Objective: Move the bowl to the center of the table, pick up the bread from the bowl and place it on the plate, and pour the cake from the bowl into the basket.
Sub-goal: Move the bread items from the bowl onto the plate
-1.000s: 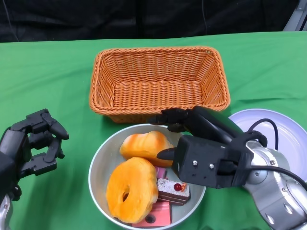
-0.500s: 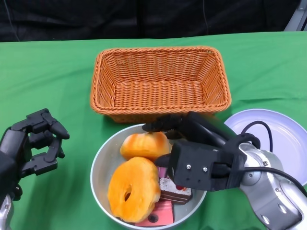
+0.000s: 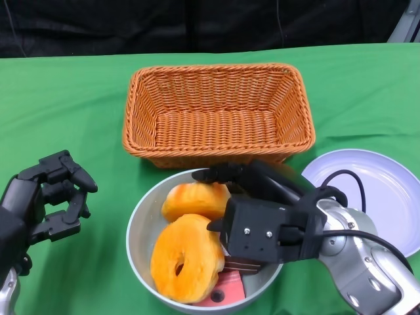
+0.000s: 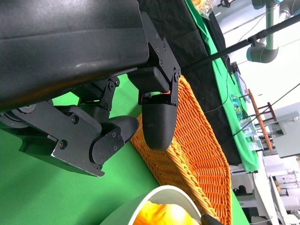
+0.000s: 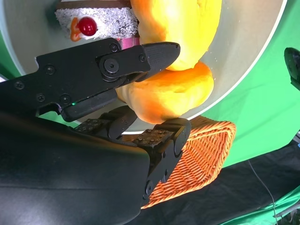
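Observation:
The grey bowl (image 3: pixel 139 230) sits just in front of the wicker basket (image 3: pixel 216 111). It holds a bread roll (image 3: pixel 195 200), a ring-shaped bread (image 3: pixel 187 258) and cake pieces (image 3: pixel 226 292). My right hand (image 3: pixel 269 220) hangs over the bowl, hiding most of the cherry cake (image 5: pixel 96 21). In the right wrist view its thumb lies on one side of the roll (image 5: pixel 171 93) and its fingers (image 5: pixel 161 140) lie on the other, near the rim; no firm grip shows. My left hand (image 3: pixel 42 207) rests loosely curled and empty at the left. The white plate (image 3: pixel 380 190) lies at the right.
The basket is empty and stands close behind the bowl's far rim. Green cloth (image 3: pixel 79 98) covers the table, with a black backdrop behind it. A cable runs along my right forearm (image 3: pixel 367 262), which lies between the bowl and the plate.
My right hand has moved left and lower over the bowl, its fingers reaching further around the roll and covering more of the cherry cake. The left hand has stayed put.

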You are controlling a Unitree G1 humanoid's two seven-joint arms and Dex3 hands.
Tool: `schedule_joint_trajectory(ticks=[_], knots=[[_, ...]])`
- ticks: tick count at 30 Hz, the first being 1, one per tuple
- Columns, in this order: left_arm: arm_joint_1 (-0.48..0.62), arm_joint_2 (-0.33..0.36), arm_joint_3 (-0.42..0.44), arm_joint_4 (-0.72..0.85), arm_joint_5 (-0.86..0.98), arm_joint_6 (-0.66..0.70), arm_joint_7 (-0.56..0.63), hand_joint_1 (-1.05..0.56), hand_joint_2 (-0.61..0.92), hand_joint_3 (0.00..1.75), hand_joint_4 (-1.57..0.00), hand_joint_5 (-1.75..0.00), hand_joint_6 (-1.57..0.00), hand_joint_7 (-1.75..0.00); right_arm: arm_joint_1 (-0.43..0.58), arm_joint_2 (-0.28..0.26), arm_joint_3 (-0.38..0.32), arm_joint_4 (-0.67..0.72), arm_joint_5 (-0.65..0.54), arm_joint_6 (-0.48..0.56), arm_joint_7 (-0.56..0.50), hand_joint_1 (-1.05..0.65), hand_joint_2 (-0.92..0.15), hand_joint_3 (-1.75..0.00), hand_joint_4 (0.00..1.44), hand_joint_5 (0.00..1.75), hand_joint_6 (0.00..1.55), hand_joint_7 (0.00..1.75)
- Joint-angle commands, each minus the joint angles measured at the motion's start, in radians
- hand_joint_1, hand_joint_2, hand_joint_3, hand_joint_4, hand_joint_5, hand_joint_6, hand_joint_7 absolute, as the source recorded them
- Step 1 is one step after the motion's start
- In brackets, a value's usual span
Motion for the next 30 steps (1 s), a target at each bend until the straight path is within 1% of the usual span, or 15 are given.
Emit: schedule_joint_trajectory(ticks=[1, 8, 13, 17, 18, 19, 22, 24, 27, 28, 29, 30], knots=[[0.010, 0.011, 0.001, -0.003, 0.010, -0.016, 0.017, -0.04, 0.63, 1.01, -0.72, -1.74, -0.72, -1.44, -0.005, 0.001, 0.011, 0.029, -0.009, -0.003, -0.012, -0.80, -0.92, -0.16, 0.67, 0.04, 0.53, 0.00], [0.017, 0.011, -0.004, -0.015, 0.017, -0.012, 0.021, -0.03, 0.64, 1.00, -0.72, -1.74, -0.72, -1.45, -0.011, 0.017, 0.042, 0.070, -0.053, 0.007, -0.061, -0.80, -0.92, -0.16, 0.69, 0.05, 0.51, 0.00], [0.015, 0.010, -0.007, -0.007, 0.023, -0.024, 0.022, -0.04, 0.63, 1.02, -0.72, -1.75, -0.72, -1.46, -0.009, 0.027, 0.060, 0.093, -0.083, 0.008, -0.100, -0.73, -0.92, -0.11, 0.75, 0.06, 0.51, 0.00], [0.013, 0.010, -0.008, -0.003, 0.025, -0.027, 0.023, -0.04, 0.62, 1.04, -0.72, -1.75, -0.72, -1.47, -0.004, 0.036, 0.069, 0.104, -0.094, 0.007, -0.125, -0.72, -0.92, -0.09, 0.77, 0.07, 0.51, 0.00], [0.013, 0.010, -0.008, -0.002, 0.025, -0.027, 0.021, -0.04, 0.62, 1.04, -0.71, -1.74, -0.72, -1.47, 0.002, 0.045, 0.074, 0.111, -0.100, 0.005, -0.147, -0.67, -0.91, -0.07, 0.86, 0.11, 0.52, 0.00], [0.013, 0.010, -0.009, -0.001, 0.024, -0.027, 0.019, -0.04, 0.63, 1.04, -0.71, -1.74, -0.72, -1.47, 0.006, 0.051, 0.078, 0.117, -0.105, 0.004, -0.163, -0.61, -0.90, -0.04, 0.99, 0.16, 0.54, 0.01], [0.013, 0.011, -0.012, -0.003, 0.030, -0.029, 0.023, -0.04, 0.63, 1.04, -0.71, -1.75, -0.72, -1.47, 0.016, 0.063, 0.090, 0.121, -0.114, 0.008, -0.181, -0.49, -0.90, -0.02, 1.16, 0.22, 0.59, 0.03], [0.012, 0.011, -0.012, -0.001, 0.030, -0.031, 0.022, -0.04, 0.63, 1.03, -0.71, -1.75, -0.72, -1.47, 0.019, 0.065, 0.100, 0.122, -0.126, 0.009, -0.186, -0.44, -0.89, -0.01, 1.23, 0.25, 0.63, 0.04], [0.012, 0.009, -0.013, -0.001, 0.030, -0.030, 0.023, -0.04, 0.63, 1.03, -0.71, -1.75, -0.72, -1.47, 0.021, 0.065, 0.115, 0.125, -0.144, 0.008, -0.195, -0.38, -0.88, 0.00, 1.22, 0.28, 0.70, 0.05], [0.012, 0.009, -0.013, -0.001, 0.030, -0.030, 0.022, -0.04, 0.63, 1.03, -0.71, -1.75, -0.72, -1.47, 0.022, 0.065, 0.119, 0.125, -0.148, 0.009, -0.194, -0.35, -0.88, 0.00, 1.19, 0.35, 0.74, 0.05], [0.012, 0.009, -0.013, -0.001, 0.029, -0.029, 0.020, -0.04, 0.63, 1.03, -0.71, -1.75, -0.72, -1.47, 0.023, 0.063, 0.123, 0.125, -0.153, 0.006, -0.195, -0.32, -0.88, 0.00, 1.06, 0.53, 0.79, 0.03], [0.012, 0.009, -0.014, -0.001, 0.030, -0.028, 0.022, -0.04, 0.63, 1.03, -0.71, -1.75, -0.72, -1.47, 0.022, 0.060, 0.127, 0.128, -0.157, -0.001, -0.197, -0.30, -0.88, 0.00, 0.99, 0.58, 0.81, 0.03]])
